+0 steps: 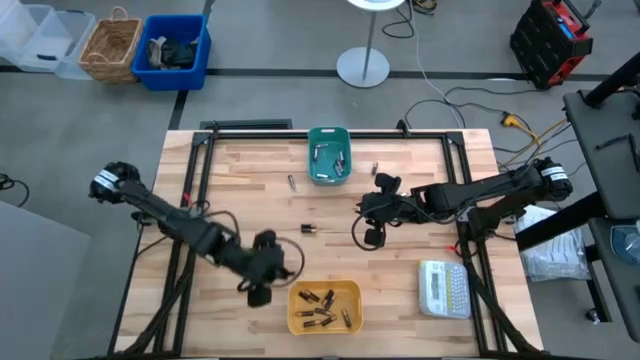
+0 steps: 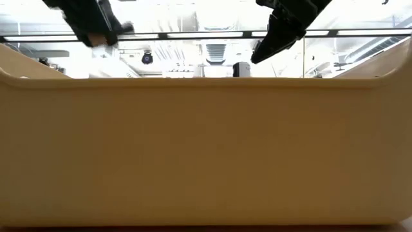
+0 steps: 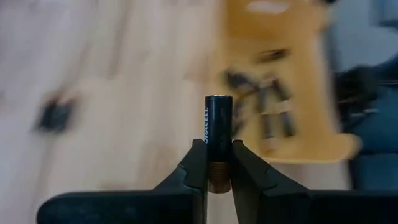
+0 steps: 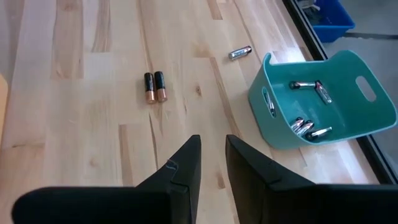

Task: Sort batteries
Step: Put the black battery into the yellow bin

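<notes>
Pinching a battery (image 3: 218,134), the left pincer (image 3: 218,168) hovers over the wooden table (image 1: 250,200); right pincer (image 4: 212,163) slightly spread.

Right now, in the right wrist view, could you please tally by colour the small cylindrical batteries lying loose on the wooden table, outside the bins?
Black-and-copper cylindrical batteries: 2
Silvery metal cylindrical battery: 1
Total: 3
</notes>
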